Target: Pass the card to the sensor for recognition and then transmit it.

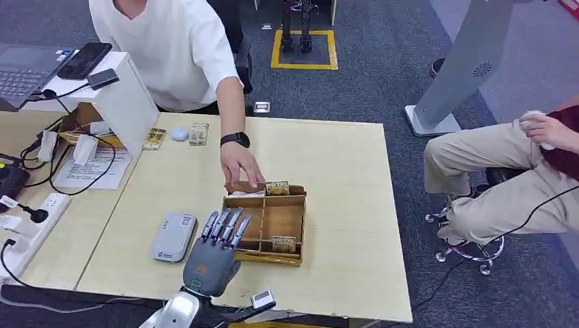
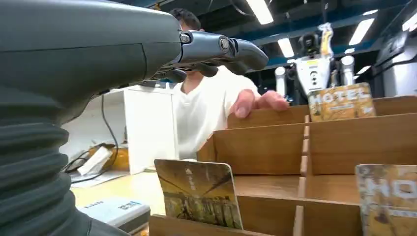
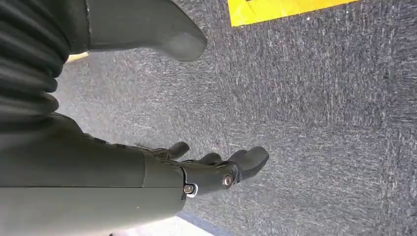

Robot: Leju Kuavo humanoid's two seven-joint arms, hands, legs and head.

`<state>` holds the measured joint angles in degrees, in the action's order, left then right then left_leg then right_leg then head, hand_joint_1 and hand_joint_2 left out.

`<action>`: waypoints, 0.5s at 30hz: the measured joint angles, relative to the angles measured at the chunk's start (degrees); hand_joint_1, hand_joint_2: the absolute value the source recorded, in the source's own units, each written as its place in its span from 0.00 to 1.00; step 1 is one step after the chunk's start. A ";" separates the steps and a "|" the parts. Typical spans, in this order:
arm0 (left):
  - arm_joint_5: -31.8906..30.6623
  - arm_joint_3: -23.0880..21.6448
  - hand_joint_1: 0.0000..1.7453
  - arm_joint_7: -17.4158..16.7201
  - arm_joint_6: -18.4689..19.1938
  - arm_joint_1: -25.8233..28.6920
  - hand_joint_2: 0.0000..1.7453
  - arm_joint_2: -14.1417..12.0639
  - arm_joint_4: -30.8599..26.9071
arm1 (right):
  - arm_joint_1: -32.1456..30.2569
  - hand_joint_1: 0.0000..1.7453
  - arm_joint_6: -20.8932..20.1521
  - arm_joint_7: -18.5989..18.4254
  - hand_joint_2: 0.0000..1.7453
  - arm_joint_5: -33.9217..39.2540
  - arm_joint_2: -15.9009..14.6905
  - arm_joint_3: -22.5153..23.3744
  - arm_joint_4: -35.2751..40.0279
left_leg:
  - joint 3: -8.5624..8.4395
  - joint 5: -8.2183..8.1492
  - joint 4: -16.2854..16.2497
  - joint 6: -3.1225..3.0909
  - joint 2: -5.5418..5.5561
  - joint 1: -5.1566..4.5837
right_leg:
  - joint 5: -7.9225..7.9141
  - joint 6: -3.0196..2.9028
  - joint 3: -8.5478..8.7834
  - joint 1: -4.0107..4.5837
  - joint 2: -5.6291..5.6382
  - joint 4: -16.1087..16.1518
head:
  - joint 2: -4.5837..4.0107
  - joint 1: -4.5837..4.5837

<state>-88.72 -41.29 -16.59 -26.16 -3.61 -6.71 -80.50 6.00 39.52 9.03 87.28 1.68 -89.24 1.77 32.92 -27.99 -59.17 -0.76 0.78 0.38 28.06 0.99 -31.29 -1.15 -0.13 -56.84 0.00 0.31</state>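
Cards upright in the wooden tray (image 1: 287, 220), just beneath the empty, spread left hand (image 1: 215, 251).

Robotics lab or test room posing as a hotel desk. Grey carpet (image 1: 382, 61) with a yellow floor marking (image 1: 304, 49) where another robot's legs (image 1: 295, 27) are standing. A light wood table (image 1: 341, 157) is carrying a laptop (image 1: 24, 72), a power strip (image 1: 24, 219) and loose cables (image 1: 65, 164). Strip ceiling lights (image 2: 260, 10) are glowing above a white humanoid robot (image 2: 317, 64). Two people are sitting nearby.
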 joint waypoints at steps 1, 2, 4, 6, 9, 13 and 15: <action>0.00 -0.33 0.00 -0.66 0.39 -0.28 1.00 -0.02 0.07 | -0.02 0.00 0.00 0.00 1.00 0.17 0.00 0.00 0.00 | 0.00 0.00 0.00 0.00 0.00 0.00 | 0.00 0.00 0.00 0.00 0.00 0.00 | 0.00 -0.02; 0.00 -0.61 0.00 -1.09 0.61 -0.49 1.00 -0.07 0.11 | -0.02 0.00 0.00 -0.02 1.00 0.17 0.00 0.00 0.00 | 0.01 0.00 0.00 0.00 0.00 0.00 | 0.00 0.00 0.00 0.00 0.00 0.00 | 0.02 0.00; 0.00 -0.79 0.00 -1.56 1.35 -0.64 1.00 -0.09 0.15 | -0.02 0.00 0.00 -0.07 1.00 0.26 0.00 0.00 0.00 | 0.00 0.00 0.00 0.00 0.00 0.00 | 0.00 0.00 0.00 0.00 0.00 0.00 | 0.00 0.00; 0.00 -0.83 0.00 -1.60 1.73 -0.65 1.00 -0.13 0.29 | -0.03 0.00 0.00 -0.09 1.00 0.28 0.00 0.00 0.00 | 0.00 0.00 0.00 0.00 -0.01 0.00 | 0.00 0.00 0.00 0.00 0.01 0.00 | 0.02 0.00; 0.00 -1.03 0.00 -1.60 1.95 -0.66 1.00 -0.37 0.55 | -0.02 0.00 0.00 -0.09 1.00 0.28 0.00 0.00 0.00 | 0.00 0.00 0.00 0.00 0.00 0.00 | 0.00 0.00 0.00 0.00 0.00 0.00 | 0.00 0.00; 0.00 -1.55 1.00 0.18 2.28 -0.63 1.00 -0.50 0.94 | -0.03 0.00 0.00 -0.09 1.00 0.13 0.00 0.00 0.02 | 0.01 0.00 0.00 0.00 0.00 0.00 | 0.00 0.00 0.00 0.00 0.00 0.00 | 0.00 0.00; 0.00 -1.55 1.00 3.24 3.17 -0.51 1.00 -0.50 1.27 | -0.03 0.00 0.00 -0.09 1.00 -0.24 0.00 0.00 0.02 | 0.01 0.00 0.00 0.00 0.00 0.00 | 0.00 0.00 0.00 0.00 0.00 0.00 | 0.02 0.00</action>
<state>-88.72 -42.84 -13.35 -22.99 -4.12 -7.21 -79.23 5.98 39.52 8.94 87.03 1.68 -89.24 1.79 32.93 -28.00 -59.17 -0.76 0.78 0.37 28.06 0.99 -31.29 -1.15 -0.13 -56.84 0.02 0.31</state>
